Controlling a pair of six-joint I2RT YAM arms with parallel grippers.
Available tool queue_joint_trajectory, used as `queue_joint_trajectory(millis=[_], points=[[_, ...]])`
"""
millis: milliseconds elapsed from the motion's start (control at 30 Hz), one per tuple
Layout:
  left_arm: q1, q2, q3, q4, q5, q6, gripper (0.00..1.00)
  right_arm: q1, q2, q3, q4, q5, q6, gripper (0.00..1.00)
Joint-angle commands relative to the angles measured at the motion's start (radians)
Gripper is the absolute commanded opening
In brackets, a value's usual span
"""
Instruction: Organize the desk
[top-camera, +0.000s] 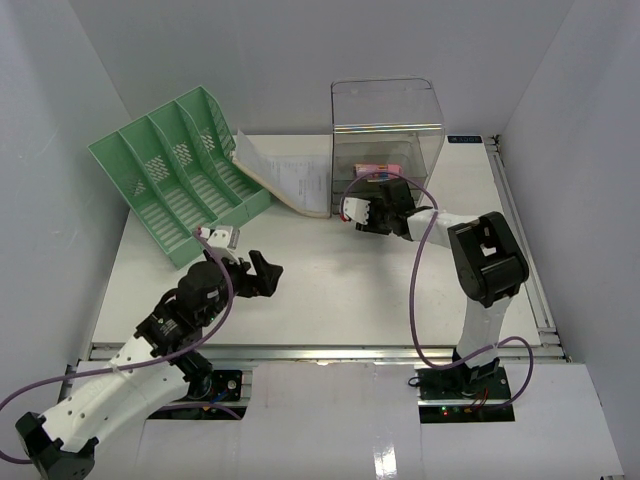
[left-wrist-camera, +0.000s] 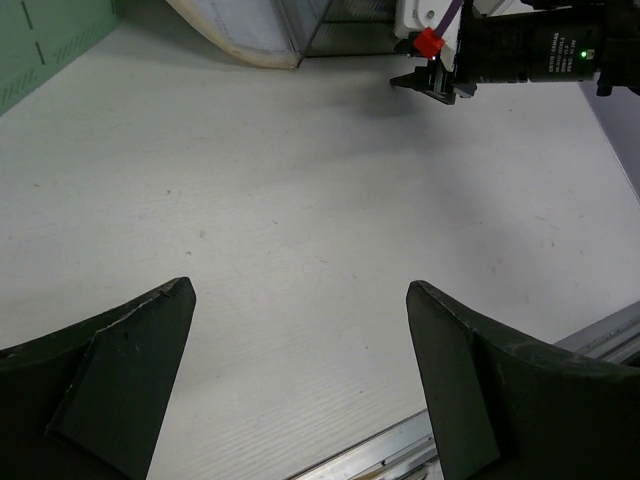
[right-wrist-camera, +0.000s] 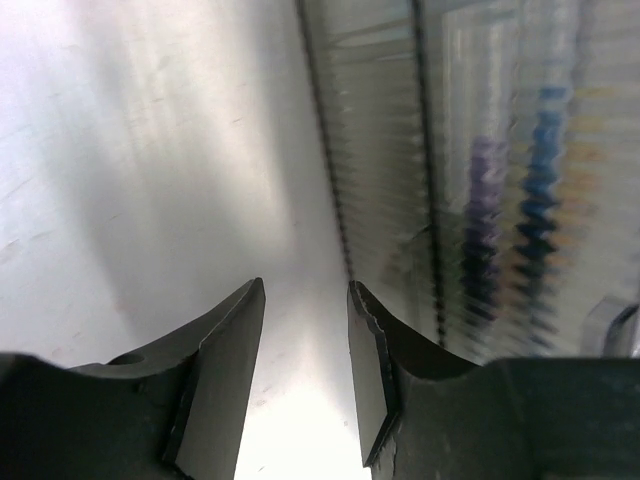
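Note:
The desk (top-camera: 330, 290) is a white tabletop with a metal rail (top-camera: 330, 352) along its front edge. My left gripper (top-camera: 262, 272) hovers over its left middle with jaws wide open and empty; in the left wrist view (left-wrist-camera: 300, 300) only bare desk (left-wrist-camera: 300, 200) lies between the fingers. My right gripper (top-camera: 358, 218) is low at the front left corner of a clear plastic box (top-camera: 387, 125). Its jaws stand a little apart with nothing between them in the right wrist view (right-wrist-camera: 305, 300), and the box wall (right-wrist-camera: 480, 150) is just to their right.
A green file organizer (top-camera: 175, 175) lies tilted at the back left. Papers (top-camera: 290, 180) lean between it and the box. A pink item (top-camera: 378, 165) sits inside the box. Pale walls enclose the desk. My right arm (left-wrist-camera: 520, 50) shows in the left wrist view.

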Motion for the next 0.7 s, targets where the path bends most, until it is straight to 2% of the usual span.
queue_joint_trajectory(millis=[0,100,267,433,667], points=[[0.005,0.134,-0.011,0.114,-0.024,-0.148,0.98,-0.002,-0.11,-0.059,-0.055,-0.112,0.022,0.46],[0.005,0.281,0.048,0.133,-0.082,-0.202,0.93,-0.002,-0.214,-0.082,-0.218,-0.227,0.064,0.46],[0.046,0.523,0.182,0.161,-0.179,-0.273,0.89,-0.007,-0.45,-0.127,-0.37,-0.454,0.174,0.47],[0.149,0.781,0.331,0.188,-0.127,-0.375,0.86,-0.022,-0.646,-0.161,-0.401,-0.594,0.28,0.51],[0.215,0.992,0.513,0.226,-0.102,-0.398,0.89,-0.04,-0.769,-0.179,-0.409,-0.726,0.398,0.53]])
